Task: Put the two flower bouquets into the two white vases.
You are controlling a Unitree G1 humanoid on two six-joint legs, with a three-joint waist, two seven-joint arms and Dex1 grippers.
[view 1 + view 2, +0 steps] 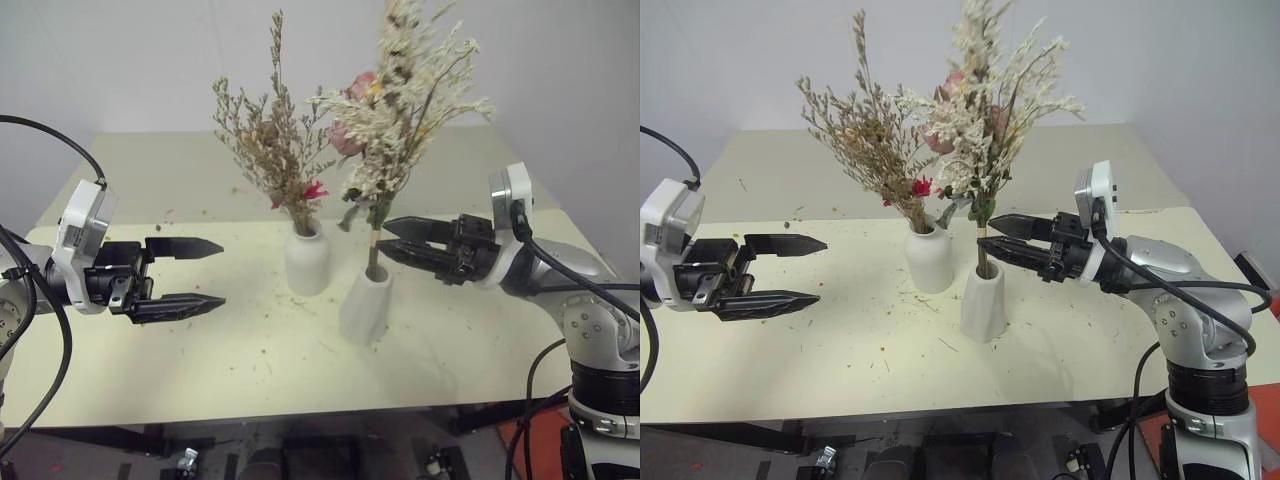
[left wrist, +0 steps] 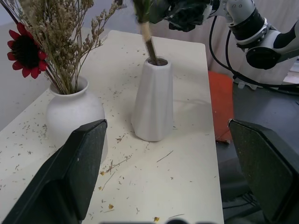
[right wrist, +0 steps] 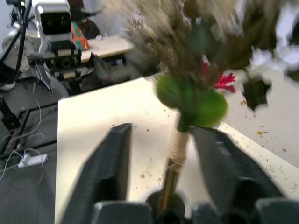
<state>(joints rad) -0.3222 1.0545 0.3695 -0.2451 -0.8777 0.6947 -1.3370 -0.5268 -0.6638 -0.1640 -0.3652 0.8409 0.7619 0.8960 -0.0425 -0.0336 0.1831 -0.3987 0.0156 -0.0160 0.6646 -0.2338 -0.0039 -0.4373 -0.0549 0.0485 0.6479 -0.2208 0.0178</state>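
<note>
Nearest, the left gripper (image 1: 188, 272) hovers over the table (image 1: 200, 380) with its 2 fingers spread, empty. Further in, the right gripper (image 1: 392, 240) has its fingers parted around the stem of the rose bouquet (image 1: 410, 90), which stands in the tapered vase (image 1: 366, 305). Just behind, the rounded vase (image 1: 307, 258) holds the dried bouquet (image 1: 265, 130).

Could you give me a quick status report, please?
Both hands open: left hand idle, right hand astride rose bouquet stem. Both bouquets in white ceramic vases. Nothing obstructing.
</note>
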